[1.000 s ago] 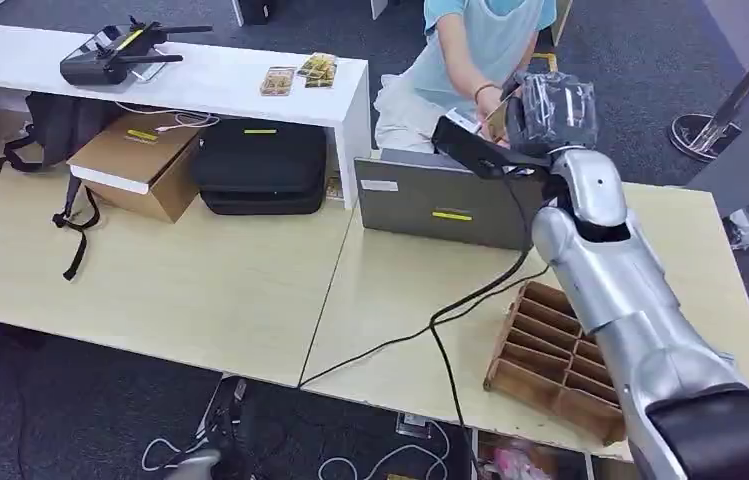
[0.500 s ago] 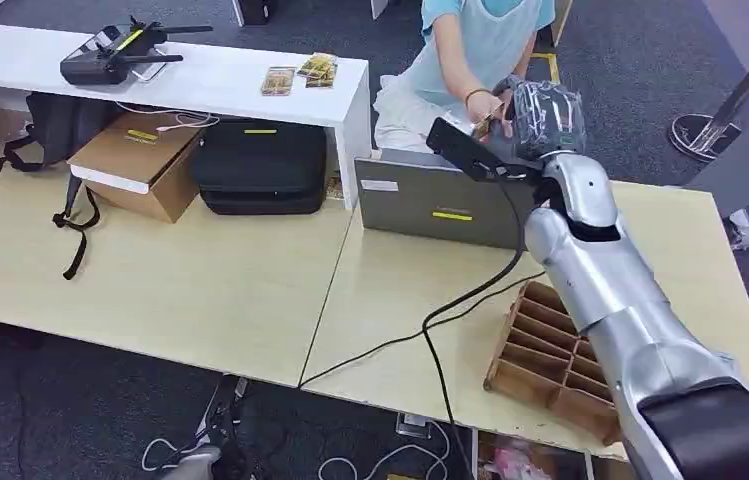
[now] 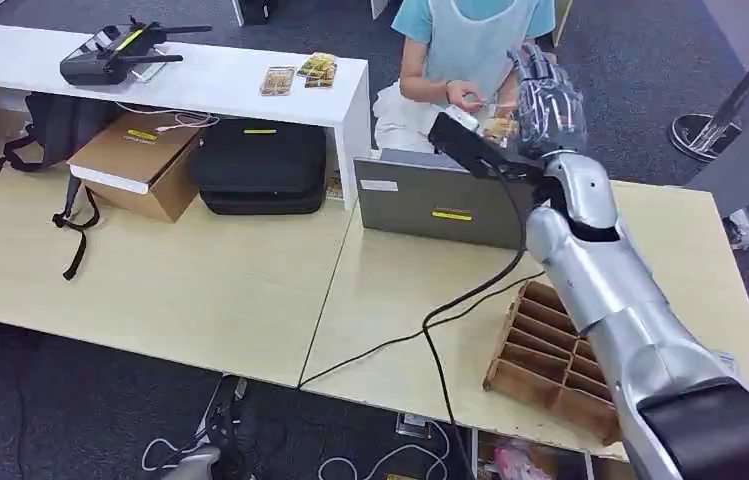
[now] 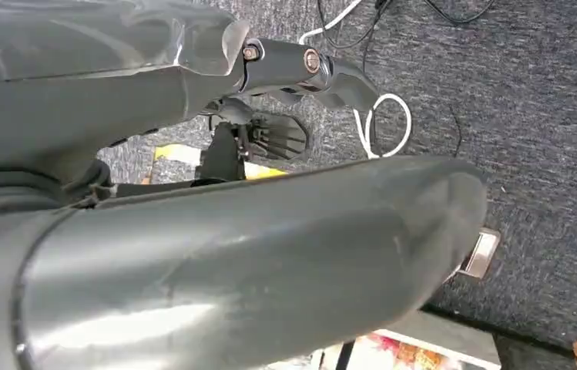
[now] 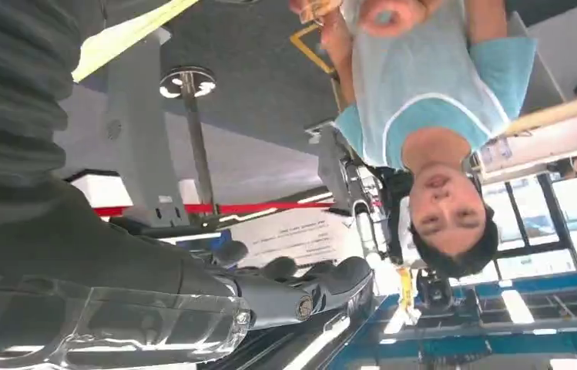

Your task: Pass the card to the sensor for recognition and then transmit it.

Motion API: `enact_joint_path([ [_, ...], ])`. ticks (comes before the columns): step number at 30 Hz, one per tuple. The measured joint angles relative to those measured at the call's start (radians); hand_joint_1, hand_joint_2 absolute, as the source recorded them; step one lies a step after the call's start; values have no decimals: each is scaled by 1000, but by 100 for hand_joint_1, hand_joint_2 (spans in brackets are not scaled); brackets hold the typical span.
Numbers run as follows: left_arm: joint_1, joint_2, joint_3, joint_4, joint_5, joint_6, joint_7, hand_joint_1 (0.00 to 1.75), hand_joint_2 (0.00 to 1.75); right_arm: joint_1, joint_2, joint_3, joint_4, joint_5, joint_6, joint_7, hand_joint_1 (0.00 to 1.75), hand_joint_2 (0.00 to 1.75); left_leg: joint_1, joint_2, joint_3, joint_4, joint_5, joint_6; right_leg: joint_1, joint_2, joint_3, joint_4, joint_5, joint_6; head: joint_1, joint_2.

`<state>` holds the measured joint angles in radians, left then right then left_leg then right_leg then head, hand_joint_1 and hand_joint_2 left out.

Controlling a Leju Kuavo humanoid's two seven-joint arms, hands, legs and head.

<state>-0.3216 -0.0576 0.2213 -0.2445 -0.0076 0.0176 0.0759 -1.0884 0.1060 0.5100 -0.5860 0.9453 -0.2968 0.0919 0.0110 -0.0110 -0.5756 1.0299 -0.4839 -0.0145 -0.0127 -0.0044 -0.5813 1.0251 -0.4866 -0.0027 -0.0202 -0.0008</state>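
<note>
Beyond the far edge of the tabletop (image 3: 250, 290), above the grey laptop (image 3: 440, 205), the right hand (image 3: 547, 100) now stands raised with its fingers spread and nothing in them. Half a second ago it was curled close to the person's hand (image 3: 465, 97); the card (image 3: 498, 125) now seems to sit just beside that hand, though it is too small to be sure. The handover looks done. The left hand (image 4: 192, 254) hangs over the carpet; its grip cannot be told.
</note>
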Motion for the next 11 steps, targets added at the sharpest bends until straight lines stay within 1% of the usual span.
enact_joint_path([
  [6, 5, 3, 0, 1, 3, 1, 0, 0, 0, 17, -36, -27, -115, -84, 5, -16, 0, 175, 0, 0, 0, 0, 0, 0, 0, 0, 0, 0, 0, 0, 1, 0],
  [11, 11, 10, 0, 4, 7, 1, 0, 0, 0, 45, -93, -71, -261, -165, 96, -31, 0, 175, 0, 0, 0, 0, 0, 0, 0, 0, 0, 0, 0, 0, 0, 0],
])
